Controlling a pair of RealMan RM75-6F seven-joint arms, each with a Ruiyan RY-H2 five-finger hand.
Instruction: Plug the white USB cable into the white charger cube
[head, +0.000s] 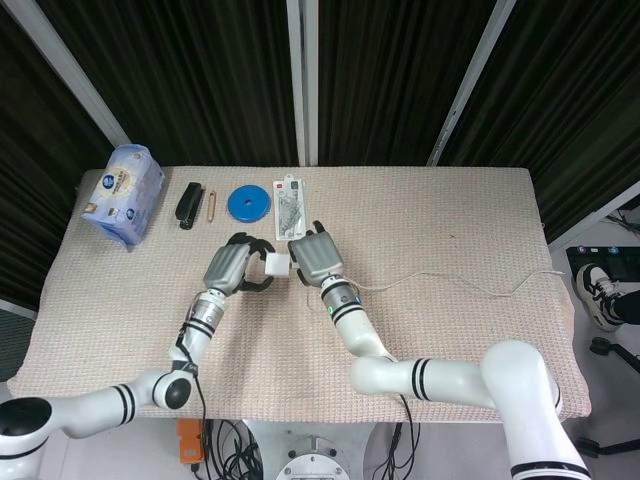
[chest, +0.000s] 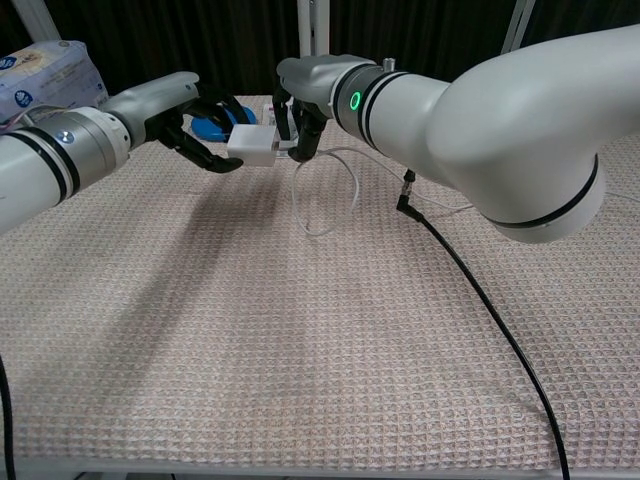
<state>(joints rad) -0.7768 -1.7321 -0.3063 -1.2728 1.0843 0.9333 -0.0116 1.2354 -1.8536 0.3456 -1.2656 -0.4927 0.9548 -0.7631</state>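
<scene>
The white charger cube hangs above the middle of the desk, grasped from its left side by the left robot hand, whose dark fingers curl around it. Pressed against the cube's right face is the right robot hand, which pinches the plug end of the white USB cable; whether the plug is seated in the cube cannot be told. From there the cable drops in a loop below the cube and runs off to the cube's right across the cloth.

Behind the cube, toward the far edge of the desk, lie a white blister pack directly beyond it and a blue disc just left of that. Further left of the cube are a thin pen-like stick, a black stapler and a blue tissue pack at the corner. A black cord crosses the desk on the cube's right in the chest view.
</scene>
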